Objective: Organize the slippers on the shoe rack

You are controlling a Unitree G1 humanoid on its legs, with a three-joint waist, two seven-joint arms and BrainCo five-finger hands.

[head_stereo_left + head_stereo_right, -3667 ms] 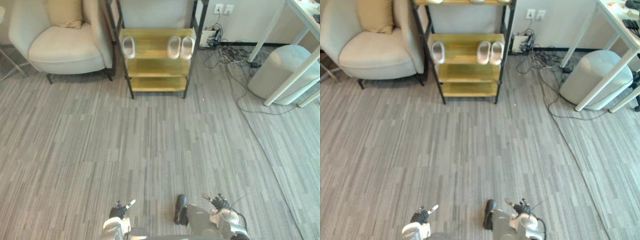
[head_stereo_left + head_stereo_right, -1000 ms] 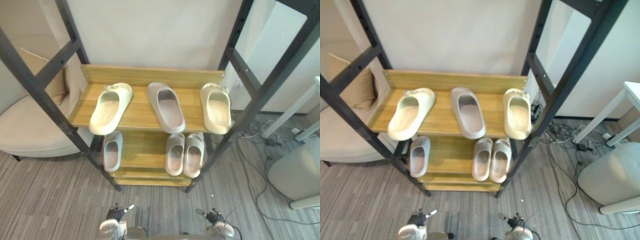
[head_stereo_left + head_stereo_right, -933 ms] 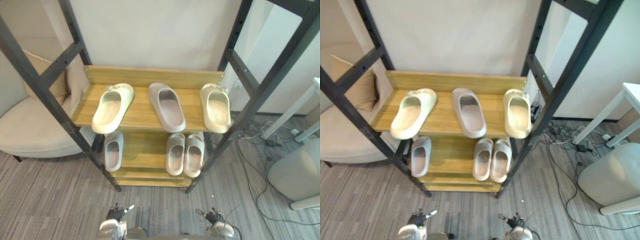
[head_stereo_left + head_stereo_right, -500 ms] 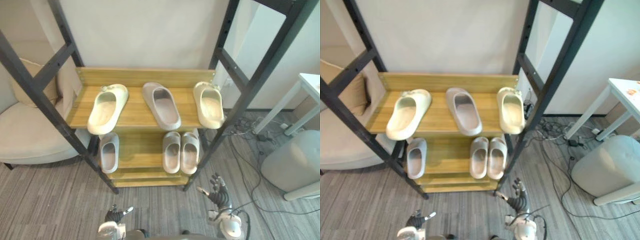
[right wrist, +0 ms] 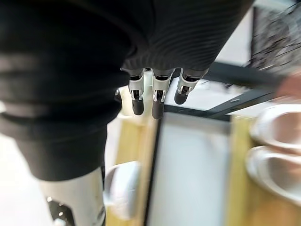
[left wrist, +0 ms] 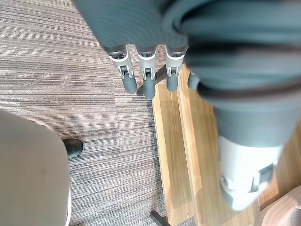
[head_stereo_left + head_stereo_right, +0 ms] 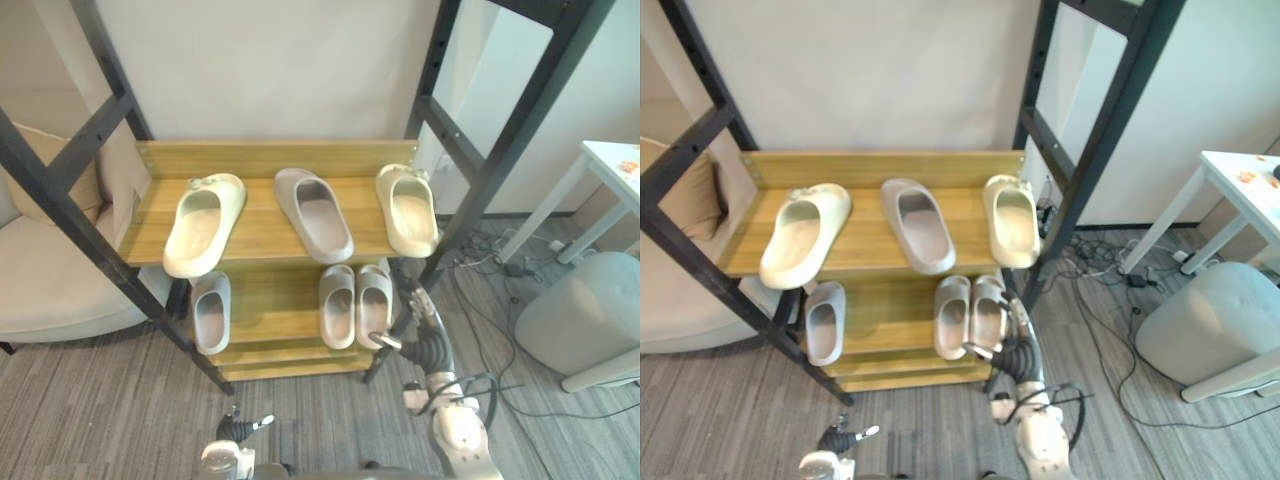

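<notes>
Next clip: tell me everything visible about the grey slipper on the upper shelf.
The grey slipper is a smooth one-piece slide, seemingly moulded foam. It lies sole down, opening up, midway along the upper wooden shelf, slightly askew, its near end at the front edge. One cream slipper lies to its left, another cream slipper to its right, both apart from it.
</notes>
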